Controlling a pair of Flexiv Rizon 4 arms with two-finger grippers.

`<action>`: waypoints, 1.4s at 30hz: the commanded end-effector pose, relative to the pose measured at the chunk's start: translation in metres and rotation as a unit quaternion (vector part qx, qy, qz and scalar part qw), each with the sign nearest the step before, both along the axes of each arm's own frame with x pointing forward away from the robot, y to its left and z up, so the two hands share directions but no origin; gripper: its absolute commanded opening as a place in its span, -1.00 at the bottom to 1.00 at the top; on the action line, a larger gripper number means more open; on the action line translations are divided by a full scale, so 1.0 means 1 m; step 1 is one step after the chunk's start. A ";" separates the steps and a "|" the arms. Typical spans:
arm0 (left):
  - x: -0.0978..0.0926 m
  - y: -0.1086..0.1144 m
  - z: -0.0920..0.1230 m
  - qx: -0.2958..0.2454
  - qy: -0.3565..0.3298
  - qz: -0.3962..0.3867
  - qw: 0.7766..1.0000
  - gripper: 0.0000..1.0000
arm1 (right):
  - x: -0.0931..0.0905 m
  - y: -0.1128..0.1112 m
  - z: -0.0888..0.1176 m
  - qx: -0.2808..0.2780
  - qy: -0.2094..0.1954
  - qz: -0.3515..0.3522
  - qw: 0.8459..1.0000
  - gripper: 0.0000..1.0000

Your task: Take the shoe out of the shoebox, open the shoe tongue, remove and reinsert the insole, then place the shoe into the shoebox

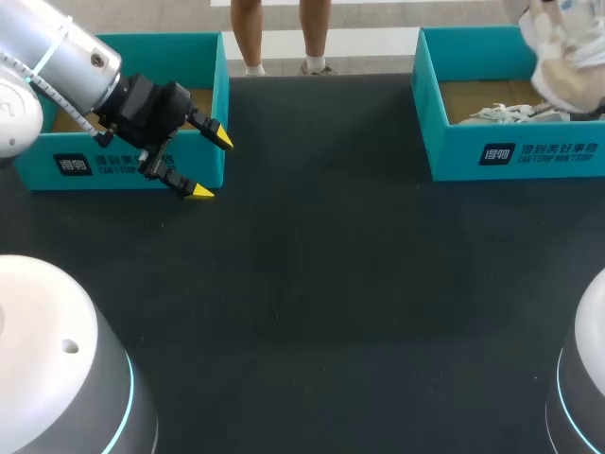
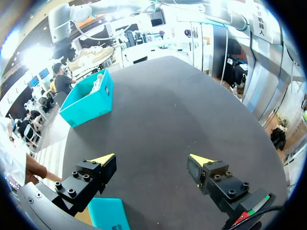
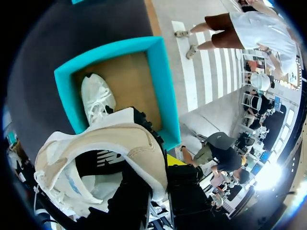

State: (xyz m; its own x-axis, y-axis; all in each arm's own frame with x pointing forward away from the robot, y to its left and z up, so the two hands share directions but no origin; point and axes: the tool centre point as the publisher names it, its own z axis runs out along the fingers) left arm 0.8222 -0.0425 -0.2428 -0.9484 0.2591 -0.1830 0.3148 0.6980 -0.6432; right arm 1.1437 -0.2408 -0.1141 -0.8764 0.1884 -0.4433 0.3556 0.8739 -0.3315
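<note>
Held shoe (image 3: 129, 143): cream and white sneaker, raised above the right shoebox (image 1: 529, 151). Its long axis runs across the fingers. Toe direction cannot be told.
Right gripper (image 3: 156, 179): fingers clamped on the held shoe's upper, one finger inside and one outside.
Right shoebox: teal, open, at the desk's (image 1: 312, 284) far right. It contains a second shoe (image 1: 496, 114), white, laces up, lying lengthwise on the cardboard floor.
Left shoebox (image 1: 203, 57): teal, open, at the far left; contents hidden.
Left gripper (image 1: 210, 165): fingers spread wide, nothing held, at the left shoebox's near corner.
</note>
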 end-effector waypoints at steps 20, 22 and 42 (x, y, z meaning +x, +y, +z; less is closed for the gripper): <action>0.000 0.000 0.000 0.001 0.000 0.000 1.000 1.00 | 0.023 -0.072 -0.007 0.096 -0.120 -0.534 0.832 -1.00; 0.000 0.000 0.000 0.001 0.000 0.000 1.000 1.00 | 0.012 -0.074 -0.007 0.093 -0.117 -0.598 0.787 -1.00; 0.000 0.000 0.000 0.001 0.000 0.000 1.000 1.00 | 0.006 -0.075 -0.008 0.097 -0.106 -0.627 0.766 -1.00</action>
State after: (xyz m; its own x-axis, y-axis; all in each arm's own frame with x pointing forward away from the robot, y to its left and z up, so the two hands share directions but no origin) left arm 0.8222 -0.0425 -0.2428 -0.9483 0.2592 -0.1831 0.3149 0.6980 -0.6432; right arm 1.1388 -0.3134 -0.1268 0.0148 0.9031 -0.4292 0.9990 -0.0315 -0.0317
